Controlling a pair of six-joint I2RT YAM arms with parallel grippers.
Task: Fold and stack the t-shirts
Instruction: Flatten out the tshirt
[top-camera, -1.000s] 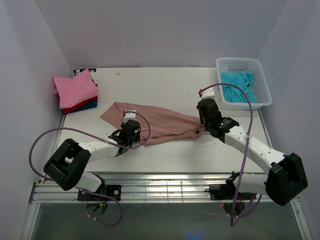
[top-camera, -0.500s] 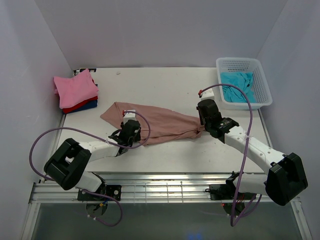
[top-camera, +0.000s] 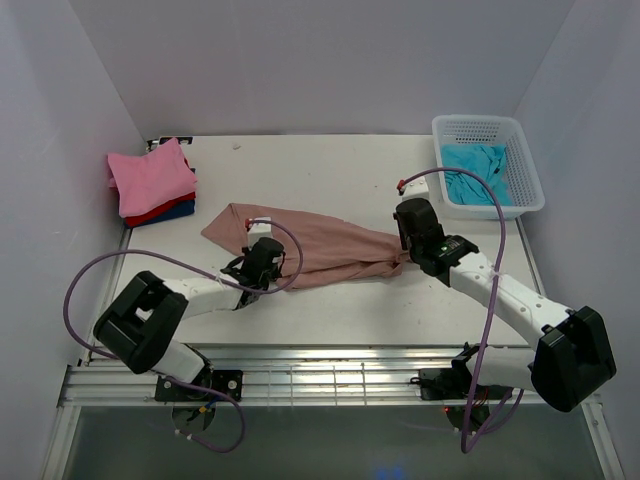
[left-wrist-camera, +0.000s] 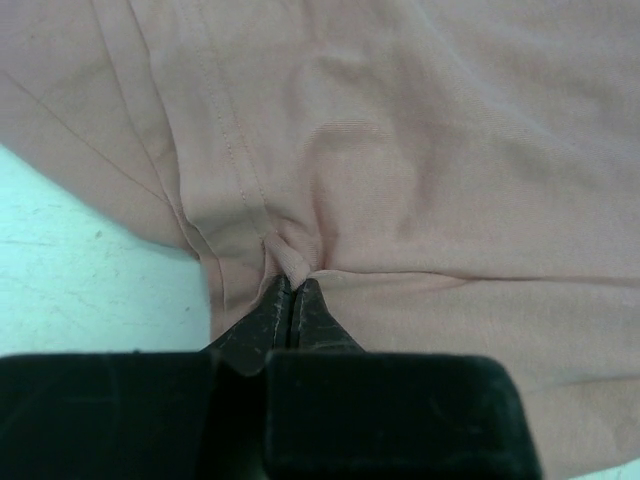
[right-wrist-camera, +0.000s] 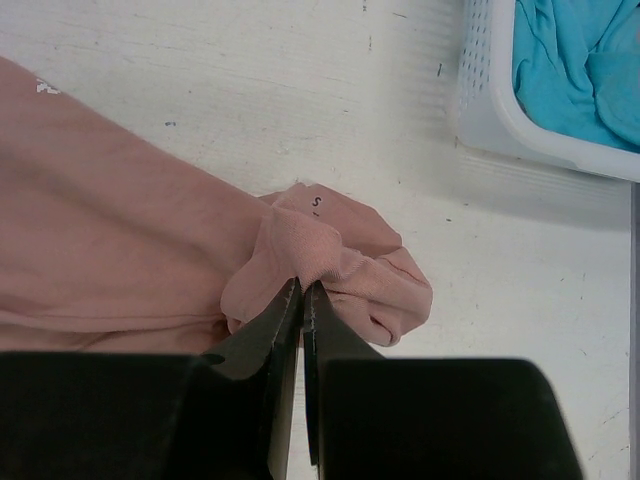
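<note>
A dusty rose-brown t-shirt (top-camera: 320, 246) lies stretched across the middle of the table. My left gripper (top-camera: 262, 262) is shut on a pinch of its near left edge; the left wrist view shows the cloth (left-wrist-camera: 420, 150) puckered at the left gripper's (left-wrist-camera: 293, 285) tips. My right gripper (top-camera: 405, 240) is shut on the bunched right end, and the right wrist view shows a fold of rose cloth (right-wrist-camera: 320, 255) clamped at the right gripper's (right-wrist-camera: 301, 288) tips. A folded stack with a bright pink t-shirt (top-camera: 150, 176) on top of red (top-camera: 150, 213) and dark blue (top-camera: 176, 211) ones sits at the back left.
A white lattice basket (top-camera: 525, 160) at the back right holds a turquoise t-shirt (top-camera: 478, 170); its wall (right-wrist-camera: 480, 100) and the turquoise cloth (right-wrist-camera: 575, 60) also show in the right wrist view. Purple cables loop over both arms. White walls close in the table's sides.
My left gripper has closed on the shirt's near left edge; before it stood open over it. The right arm and the shirt's right end have not moved.
</note>
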